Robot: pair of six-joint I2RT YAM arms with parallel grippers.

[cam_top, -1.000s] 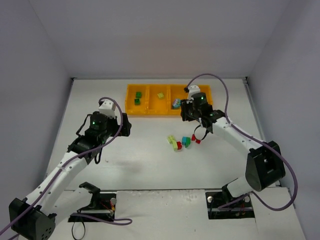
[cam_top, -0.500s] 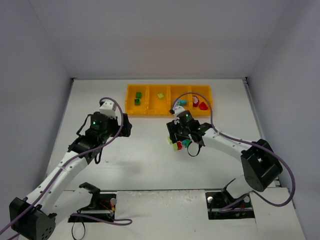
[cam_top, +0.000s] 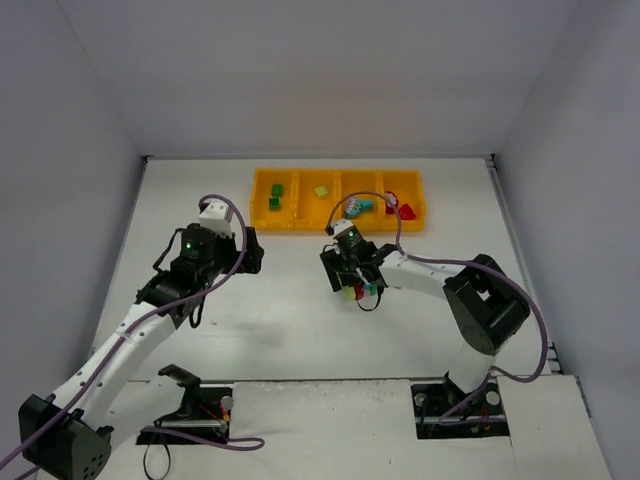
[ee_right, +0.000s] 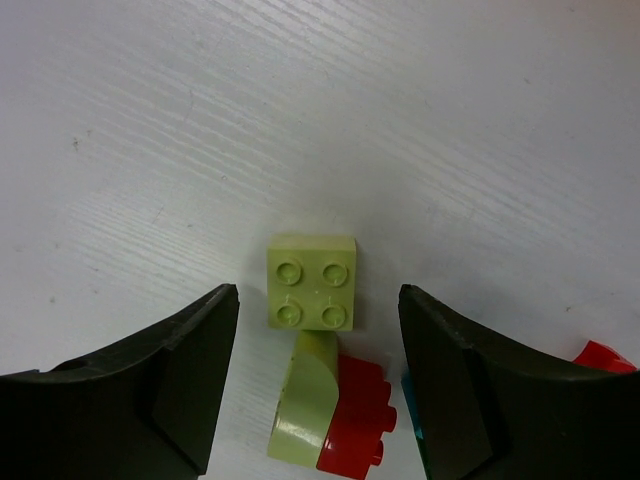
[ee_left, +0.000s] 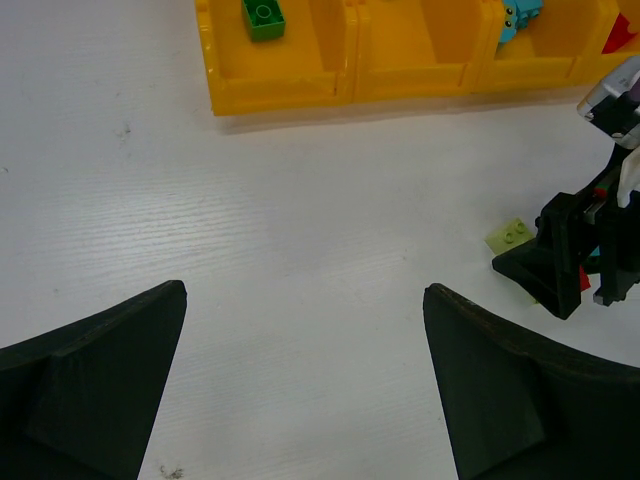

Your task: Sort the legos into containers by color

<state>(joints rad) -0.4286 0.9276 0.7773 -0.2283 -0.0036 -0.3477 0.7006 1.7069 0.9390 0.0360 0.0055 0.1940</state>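
— What changed, starting left?
— Nothing there. The left gripper (ee_left: 305, 292) hangs released before the tray's (cam_top: 300, 224) left end, as before.
— And the right?
— The right gripper (ee_right: 318, 300) has left the tray's right end. It now sits just before its middle, spread around a lime brick (ee_right: 312, 282) without touching it. A lime wedge (ee_right: 303, 400) and a red brick (ee_right: 358, 410) touch each other just beside that brick. A red piece (cam_top: 405, 211) now shows in the rightmost compartment.

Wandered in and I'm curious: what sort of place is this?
Likely a robot test cell: a white table boxed in by plain walls, a left arm and right arm bolted on, a yellow tray and lego bricks.
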